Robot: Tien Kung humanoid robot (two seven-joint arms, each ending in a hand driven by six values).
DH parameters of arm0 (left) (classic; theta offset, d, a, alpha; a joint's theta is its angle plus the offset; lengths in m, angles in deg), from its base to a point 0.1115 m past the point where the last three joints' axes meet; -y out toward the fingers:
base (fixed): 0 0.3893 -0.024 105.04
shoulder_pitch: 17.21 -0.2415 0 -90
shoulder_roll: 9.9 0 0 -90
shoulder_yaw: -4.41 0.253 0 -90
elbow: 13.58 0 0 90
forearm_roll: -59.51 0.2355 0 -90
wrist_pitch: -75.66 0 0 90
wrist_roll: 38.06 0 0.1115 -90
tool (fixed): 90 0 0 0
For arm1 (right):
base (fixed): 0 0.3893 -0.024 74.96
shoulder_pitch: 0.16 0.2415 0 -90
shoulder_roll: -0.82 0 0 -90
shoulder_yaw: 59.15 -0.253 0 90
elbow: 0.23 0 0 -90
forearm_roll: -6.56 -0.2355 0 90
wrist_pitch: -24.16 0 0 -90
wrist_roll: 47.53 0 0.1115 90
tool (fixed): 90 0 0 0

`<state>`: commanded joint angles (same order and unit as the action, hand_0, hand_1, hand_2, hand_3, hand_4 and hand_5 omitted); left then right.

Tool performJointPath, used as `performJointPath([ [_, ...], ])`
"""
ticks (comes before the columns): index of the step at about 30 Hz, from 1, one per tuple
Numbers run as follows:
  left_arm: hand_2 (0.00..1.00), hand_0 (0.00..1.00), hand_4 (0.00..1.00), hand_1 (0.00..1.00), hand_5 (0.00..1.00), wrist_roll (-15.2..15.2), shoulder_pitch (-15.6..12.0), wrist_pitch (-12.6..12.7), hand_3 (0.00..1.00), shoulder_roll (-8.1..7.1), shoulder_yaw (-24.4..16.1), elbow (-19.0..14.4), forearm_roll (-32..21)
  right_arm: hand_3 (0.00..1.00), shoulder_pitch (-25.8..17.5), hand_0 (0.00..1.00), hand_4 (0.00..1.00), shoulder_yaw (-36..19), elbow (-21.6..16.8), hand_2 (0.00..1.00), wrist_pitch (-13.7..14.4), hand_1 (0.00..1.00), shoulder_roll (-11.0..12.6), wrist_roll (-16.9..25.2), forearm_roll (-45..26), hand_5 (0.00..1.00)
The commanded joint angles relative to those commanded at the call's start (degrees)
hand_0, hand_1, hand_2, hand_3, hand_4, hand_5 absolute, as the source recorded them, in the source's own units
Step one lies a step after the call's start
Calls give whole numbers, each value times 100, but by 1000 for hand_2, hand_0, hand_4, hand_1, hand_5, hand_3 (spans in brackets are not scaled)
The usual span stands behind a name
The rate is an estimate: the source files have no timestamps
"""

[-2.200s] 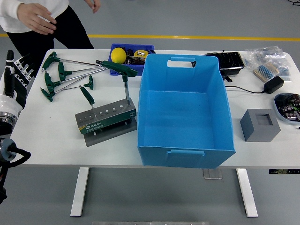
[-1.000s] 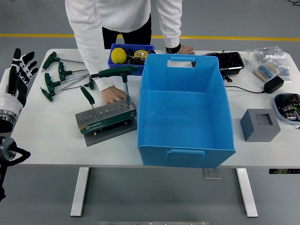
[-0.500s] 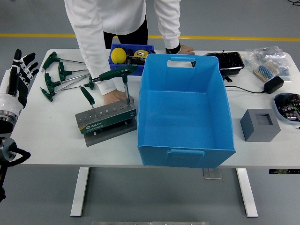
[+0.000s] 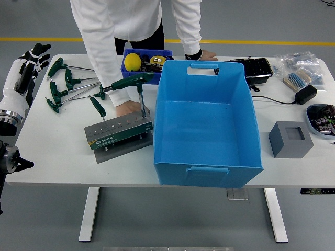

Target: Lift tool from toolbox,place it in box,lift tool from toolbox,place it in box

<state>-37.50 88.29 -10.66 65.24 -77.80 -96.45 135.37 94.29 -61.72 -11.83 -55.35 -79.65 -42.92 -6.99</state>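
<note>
Raised since the earlier frame, left hand [image 4: 27, 65] hovers open at desk [image 4: 57, 146] edge; person's hand [image 4: 127, 107] rests behind toolbox [image 4: 118, 130]

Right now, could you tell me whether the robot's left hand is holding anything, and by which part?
Nothing is held: the left hand is raised, open, at the table's left edge, clear of the tools.

person [image 4: 137, 21]: head cut off | tray [image 4: 320, 119]: clipped at right edge
</note>
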Motion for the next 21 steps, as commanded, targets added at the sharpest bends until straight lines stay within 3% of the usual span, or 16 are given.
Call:
performJointPath([
  [4, 969, 886, 998, 913, 886, -569, 264, -131, 862, -60, 583, -796, 931, 633, 2, 709, 889, 27, -2, 739, 0, 681, 4, 5, -15, 783],
  [5, 972, 883, 998, 911, 847, -732, 358, -189, 872, -85, 759, -962, 1192, 633, 3, 709, 889, 32, -4, 739, 2, 680, 5, 5, -14, 783],
  [9, 972, 883, 998, 911, 847, -1319, 772, -489, 872, -129, 1412, -1362, 2160, 633, 11, 709, 889, 35, -8, 739, 4, 680, 18, 5, -4, 783],
  [14, 967, 875, 998, 904, 816, -1816, 1203, -567, 871, -23, 1943, -1210, 3352, 633, 21, 709, 889, 29, -14, 739, 9, 680, 28, 7, 7, 783],
  [21, 935, 870, 998, 895, 805, -2514, 1637, -460, 864, 301, 2371, -424, 4892, 633, 20, 709, 889, 69, -19, 738, 9, 680, 46, 10, 22, 784],
])
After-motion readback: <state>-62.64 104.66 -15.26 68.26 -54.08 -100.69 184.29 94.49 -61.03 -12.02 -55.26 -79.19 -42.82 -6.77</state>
